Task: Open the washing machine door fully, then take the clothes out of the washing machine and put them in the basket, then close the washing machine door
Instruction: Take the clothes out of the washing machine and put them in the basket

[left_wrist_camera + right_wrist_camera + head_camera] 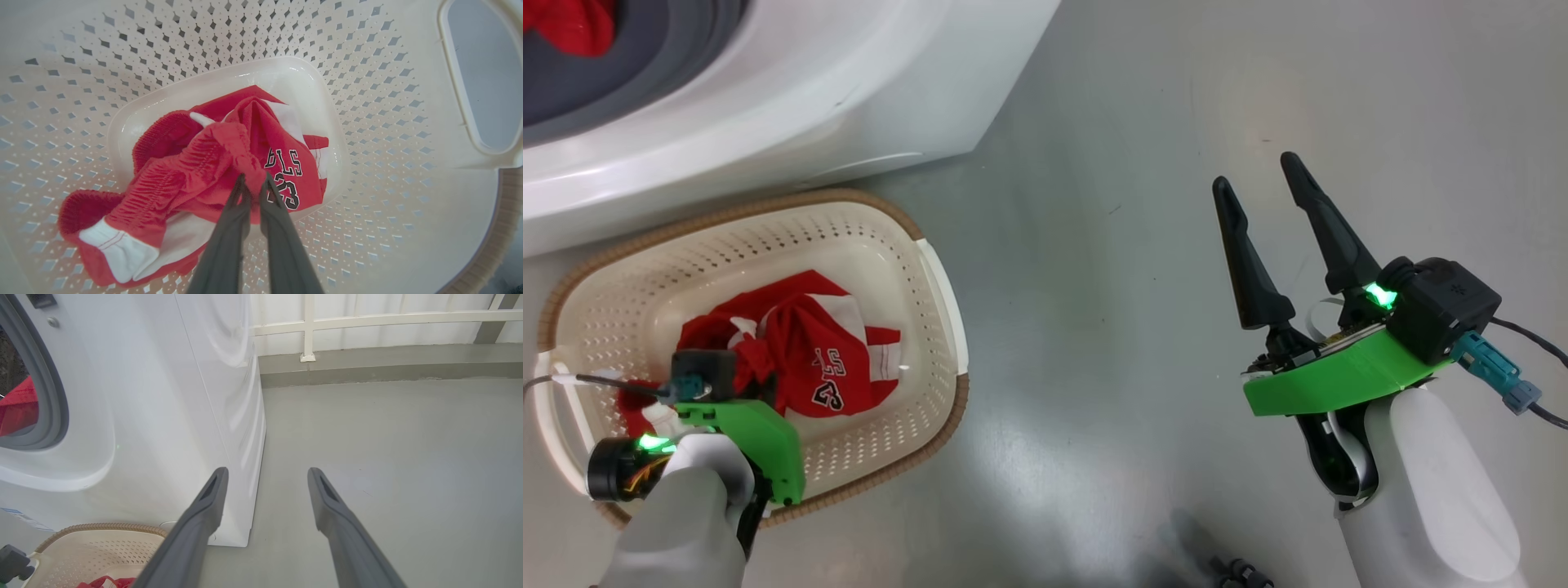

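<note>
Left end effector (254, 178) pinches clothes (184, 171) inside basket (367, 81) walls.

Our left pincer (254, 179) points down at the near left, jaws nipped on a fold of the clothes (184, 163). Our right pincer (1256, 173) hangs at the right, jaws spread wide, holding nothing.

Quick count: one white washing machine (768, 98), one cream perforated basket (935, 445) with two white side handles (943, 298), and two grippers, the left gripper (253, 183) and the right gripper (1258, 173), each with two long dark fingers. Clothes-wise there's one red bundle (800, 351) in the basket (can't tell if that's a single garment or two tangled together), plus one more red piece (572, 24) inside the machine.
</note>
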Robot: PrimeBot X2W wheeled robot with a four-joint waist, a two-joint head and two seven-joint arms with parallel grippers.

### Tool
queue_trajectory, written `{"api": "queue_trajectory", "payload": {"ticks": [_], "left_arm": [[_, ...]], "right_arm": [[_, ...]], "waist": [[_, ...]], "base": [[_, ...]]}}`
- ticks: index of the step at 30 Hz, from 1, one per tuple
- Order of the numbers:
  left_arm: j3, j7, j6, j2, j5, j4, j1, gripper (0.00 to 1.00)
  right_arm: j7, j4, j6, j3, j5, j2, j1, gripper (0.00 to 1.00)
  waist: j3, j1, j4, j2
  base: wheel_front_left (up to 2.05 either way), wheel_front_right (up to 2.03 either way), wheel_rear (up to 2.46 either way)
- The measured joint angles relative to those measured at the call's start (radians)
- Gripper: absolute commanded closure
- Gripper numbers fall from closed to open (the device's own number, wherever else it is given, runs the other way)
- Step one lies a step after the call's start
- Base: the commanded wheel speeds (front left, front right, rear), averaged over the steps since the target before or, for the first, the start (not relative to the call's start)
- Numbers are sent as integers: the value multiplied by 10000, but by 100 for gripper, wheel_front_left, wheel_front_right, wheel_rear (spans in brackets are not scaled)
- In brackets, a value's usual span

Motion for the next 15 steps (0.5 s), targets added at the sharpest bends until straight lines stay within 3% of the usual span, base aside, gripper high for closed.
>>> {"api": "queue_trajectory", "payload": {"ticks": [1,2,15], "left_arm": [[2,-2,0,-2,-17,0,-3,7],[2,-2,0,-2,-27,4,-7,0],[67,-493,-2,-205,-631,36,-20,0]], "right_arm": [[0,0,0,-2,0,-2,1,0],[0,6,0,0,0,0,1,0],[0,136,0,-90,-17,-21,66,0]], "waist": [[-24,0,11,0],[-49,0,23,0],[-679,0,352,0]], "base": [[0,0,0],[0,0,0],[0,0,0]]}}
